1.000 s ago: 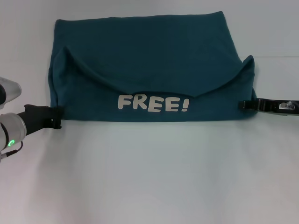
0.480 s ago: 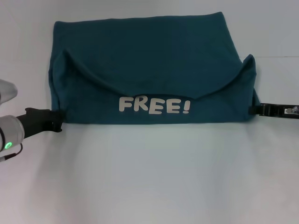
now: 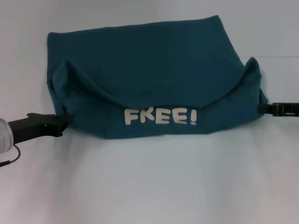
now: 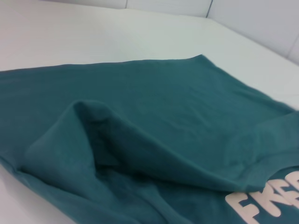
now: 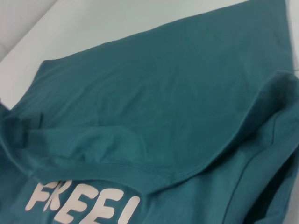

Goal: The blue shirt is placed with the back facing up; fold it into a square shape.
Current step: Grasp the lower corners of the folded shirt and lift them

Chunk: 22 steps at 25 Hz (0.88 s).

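Head view: you see the blue shirt spread across the white table, near edge folded back so the white "FREE!" lettering faces up. Your left gripper meets the shirt's near left corner; your right gripper meets its near right corner. Both are closed on the cloth. Left wrist view: teal folds and part of the lettering, no fingers. Right wrist view: the same cloth and lettering, no fingers.
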Available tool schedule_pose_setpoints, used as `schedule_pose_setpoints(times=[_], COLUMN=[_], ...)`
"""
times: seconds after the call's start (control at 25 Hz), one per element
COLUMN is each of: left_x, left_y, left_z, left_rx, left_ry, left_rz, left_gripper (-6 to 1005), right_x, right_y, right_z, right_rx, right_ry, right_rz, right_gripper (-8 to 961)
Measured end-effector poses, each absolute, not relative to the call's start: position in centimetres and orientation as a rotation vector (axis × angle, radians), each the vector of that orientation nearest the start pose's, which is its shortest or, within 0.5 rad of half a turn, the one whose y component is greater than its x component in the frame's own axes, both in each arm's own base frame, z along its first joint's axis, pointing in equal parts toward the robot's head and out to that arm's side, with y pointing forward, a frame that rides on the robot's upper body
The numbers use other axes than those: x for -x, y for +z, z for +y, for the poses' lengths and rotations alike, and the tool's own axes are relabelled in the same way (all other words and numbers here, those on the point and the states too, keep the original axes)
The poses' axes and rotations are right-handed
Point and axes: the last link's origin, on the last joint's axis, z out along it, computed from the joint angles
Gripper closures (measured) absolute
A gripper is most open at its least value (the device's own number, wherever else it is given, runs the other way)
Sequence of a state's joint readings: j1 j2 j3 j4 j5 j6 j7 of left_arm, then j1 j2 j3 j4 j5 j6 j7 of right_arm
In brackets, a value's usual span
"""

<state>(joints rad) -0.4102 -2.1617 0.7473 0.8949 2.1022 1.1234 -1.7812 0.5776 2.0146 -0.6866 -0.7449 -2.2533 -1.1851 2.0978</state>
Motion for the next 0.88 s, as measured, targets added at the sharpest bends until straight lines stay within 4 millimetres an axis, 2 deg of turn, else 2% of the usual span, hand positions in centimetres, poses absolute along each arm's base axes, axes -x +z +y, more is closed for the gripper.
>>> schedule_pose_setpoints(times=[0.2, 0.44, 0.68, 0.88], left_x=[31.0, 31.5, 31.6, 31.7], left_y=[2.2, 3.0, 3.5, 4.5], left_z=[33.8, 32.7, 31.0, 29.3], left_rx=[2.270, 2.255, 2.302, 2.337], left_ry=[-0.440, -0.494, -0.570, -0.644], left_rz=[-1.134, -1.214, -1.265, -1.297], left_gripper=[936, 930, 924, 920], right_x=[-31.5, -33.1, -33.9, -35.1], right_y=[6.0, 6.9, 7.6, 8.3], right_z=[36.6, 32.9, 29.0, 26.1], right_rx=[2.244, 2.293, 2.387, 2.383], right_ry=[0.338, 0.322, 0.380, 0.450], right_rz=[1.351, 1.406, 1.393, 1.410], right_gripper=[942, 944, 948, 948])
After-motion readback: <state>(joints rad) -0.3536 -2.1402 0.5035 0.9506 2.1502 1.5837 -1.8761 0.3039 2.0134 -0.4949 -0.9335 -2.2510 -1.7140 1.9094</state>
